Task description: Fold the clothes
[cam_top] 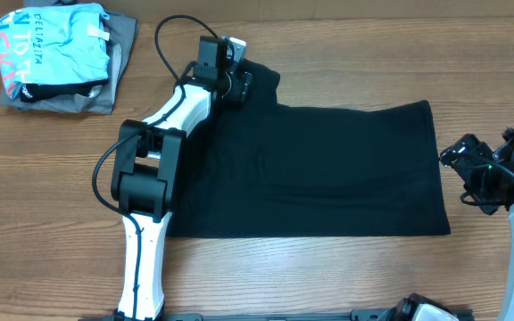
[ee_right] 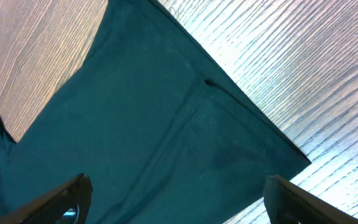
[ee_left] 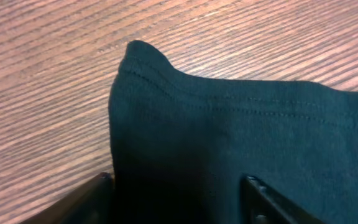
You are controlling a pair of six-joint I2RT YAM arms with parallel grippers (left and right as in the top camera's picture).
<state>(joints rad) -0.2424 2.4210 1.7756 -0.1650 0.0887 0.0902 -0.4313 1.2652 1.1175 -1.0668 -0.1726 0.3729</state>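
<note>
**Black T-shirt partly folded, left claw at its sleeve**

We found the plain black short-sleeved T-shirt of soft fabric partly folded in the middle of the brown wooden table. Our left gripper sat at its far sleeve, jaws apart with cloth between them. Our right gripper hung at the shirt's right edge, jaws wide, holding nothing. A light blue printed shirt lay on a grey folded garment in the corner.

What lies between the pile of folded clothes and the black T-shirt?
In the overhead view: bare wooden table, plus the left arm and its looping black cable, between the pile and the black T-shirt.
</note>
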